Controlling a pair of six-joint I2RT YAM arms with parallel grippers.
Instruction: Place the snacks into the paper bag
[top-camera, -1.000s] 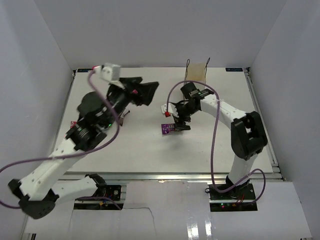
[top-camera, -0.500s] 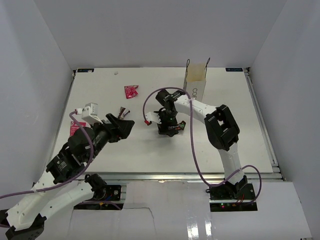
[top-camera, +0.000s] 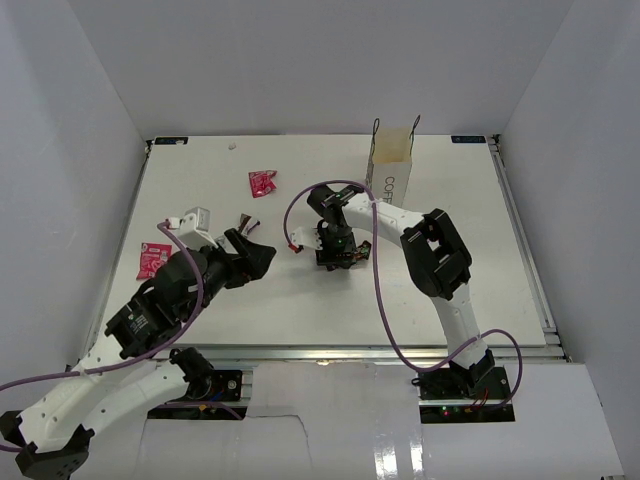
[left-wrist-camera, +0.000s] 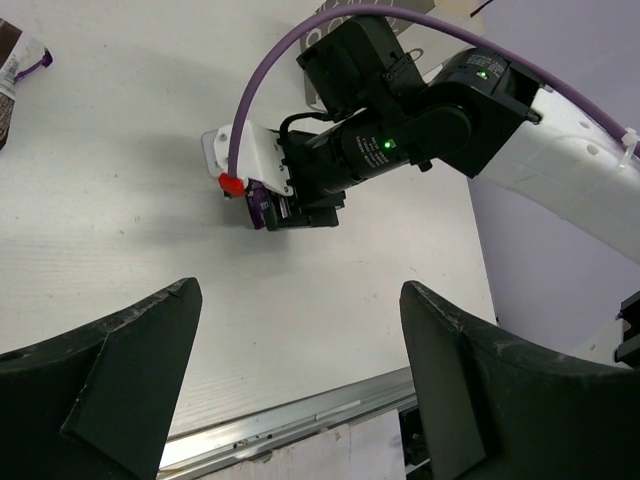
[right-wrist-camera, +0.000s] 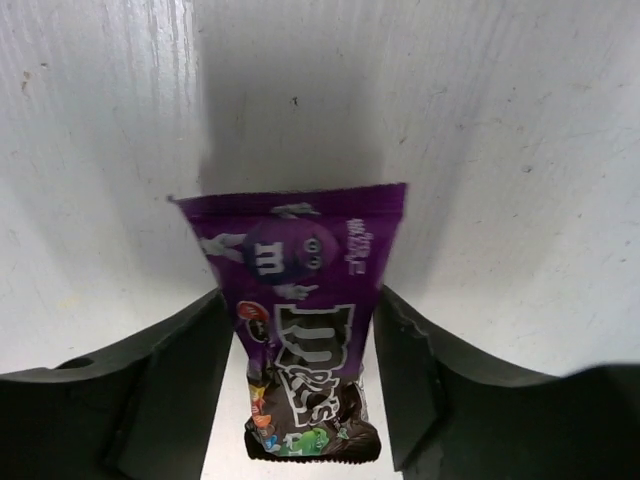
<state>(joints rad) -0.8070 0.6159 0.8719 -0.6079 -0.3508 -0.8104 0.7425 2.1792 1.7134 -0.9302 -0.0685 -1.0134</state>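
Observation:
A purple-and-dark snack (right-wrist-camera: 310, 330) lies flat on the white table. My right gripper (right-wrist-camera: 300, 298) is down over it, with a fingertip against each long edge; in the top view the gripper (top-camera: 337, 257) hides the pack. The white paper bag (top-camera: 390, 170) stands upright behind it, at the back of the table. One pink-red snack (top-camera: 263, 183) lies mid-left, another (top-camera: 152, 258) by the left edge. My left gripper (top-camera: 258, 260) hovers at the near left, wide open and empty (left-wrist-camera: 300, 370), facing the right gripper.
A small dark wrapper (top-camera: 243, 222) lies just beyond the left gripper and shows at the corner of the left wrist view (left-wrist-camera: 15, 70). A white scrap (top-camera: 232, 146) sits at the back left. White walls close in three sides. The metal rail (left-wrist-camera: 300, 425) runs along the near edge.
The left arm drew back from high over the back left to the near left, uncovering the pink-red snack. The right gripper came down onto the purple snack, and its fingers narrowed.

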